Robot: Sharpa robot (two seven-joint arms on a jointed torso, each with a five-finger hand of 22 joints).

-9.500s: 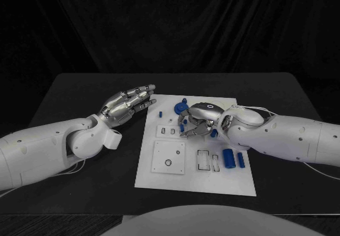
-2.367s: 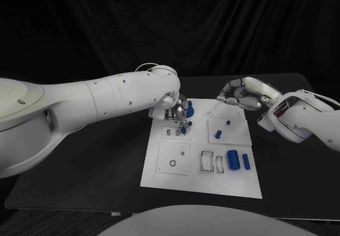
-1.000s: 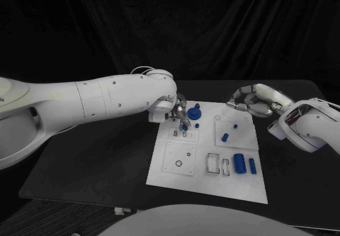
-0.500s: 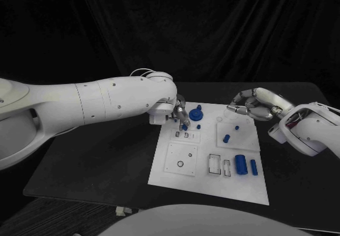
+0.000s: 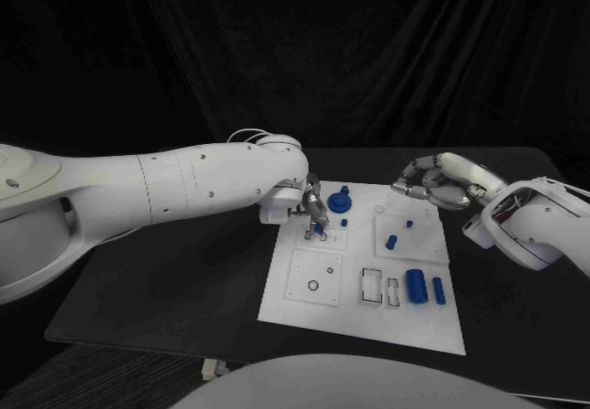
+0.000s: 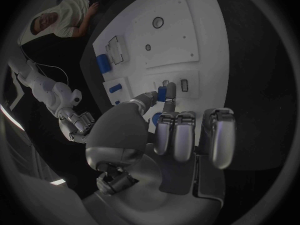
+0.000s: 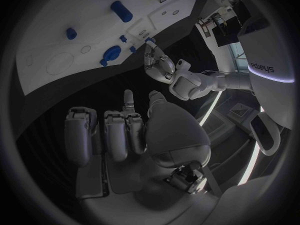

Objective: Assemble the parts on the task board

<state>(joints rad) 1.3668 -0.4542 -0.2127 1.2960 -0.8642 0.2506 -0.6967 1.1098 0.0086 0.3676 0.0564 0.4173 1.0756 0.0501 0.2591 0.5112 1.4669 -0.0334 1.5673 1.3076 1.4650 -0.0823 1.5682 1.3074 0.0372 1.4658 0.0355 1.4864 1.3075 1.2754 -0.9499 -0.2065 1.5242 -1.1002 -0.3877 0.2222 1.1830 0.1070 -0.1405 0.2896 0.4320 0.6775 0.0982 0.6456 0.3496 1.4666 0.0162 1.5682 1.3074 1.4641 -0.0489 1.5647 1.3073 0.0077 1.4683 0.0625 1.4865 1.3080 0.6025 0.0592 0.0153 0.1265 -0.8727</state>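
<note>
The left hand [image 5: 310, 203] pinches a small blue part [image 5: 320, 226] down at the far left of the task board [image 5: 356, 319]. The right hand [image 5: 433, 181] hovers off the board's far right corner, fingers curled, holding nothing.

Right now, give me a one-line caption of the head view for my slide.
Left hand pinches a small blue part at a slot on the white task board; right hand, fingers curled and holding nothing, hovers at the board's far corner.

Your right hand [image 7: 134, 130] is curled on nothing; beyond its fingertips, the left hand [image 7: 159, 65] pinches a blue part [image 7: 150, 41] (small) at the task board [image 7: 50, 55].
</note>
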